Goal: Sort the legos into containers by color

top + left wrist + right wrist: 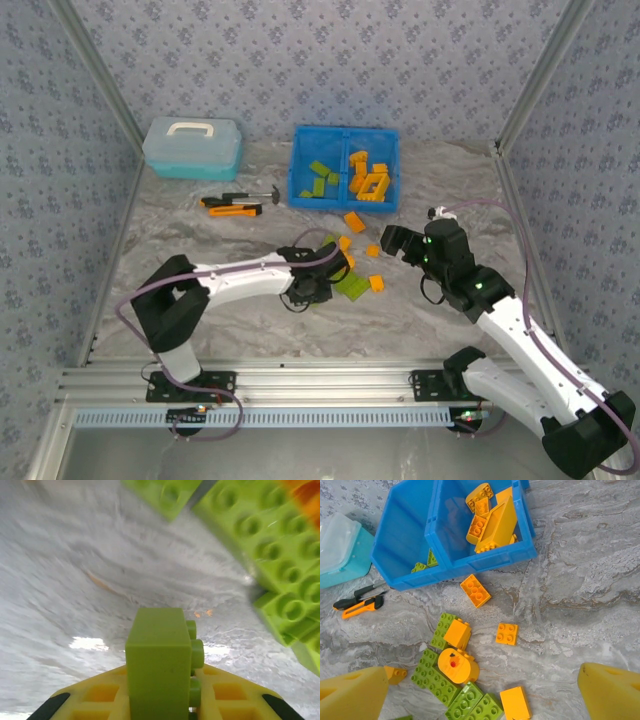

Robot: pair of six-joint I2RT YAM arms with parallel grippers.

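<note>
The green brick (157,655) stands pinched between the yellow pads of the left gripper (335,270), which is closed tight on it. Its long axis runs up the left wrist frame and its studs face right. From there the green compartment (308,150), the left half of the blue bin (340,204), lies almost straight up the top frame, past the loose pile, so the carry looks like a short push away from the bases. The left arm is the nearer one for that side. The right gripper (400,242) hangs wide apart, holding nothing, just right of the pile. That one bin has two compartments: roughly four greens on the left and a heap of oranges (492,522) too stacked to count on the right. Loose on the table (585,580) I count six orange pieces (475,590), one of them round, and about five greens (441,630), which overlap.
</note>
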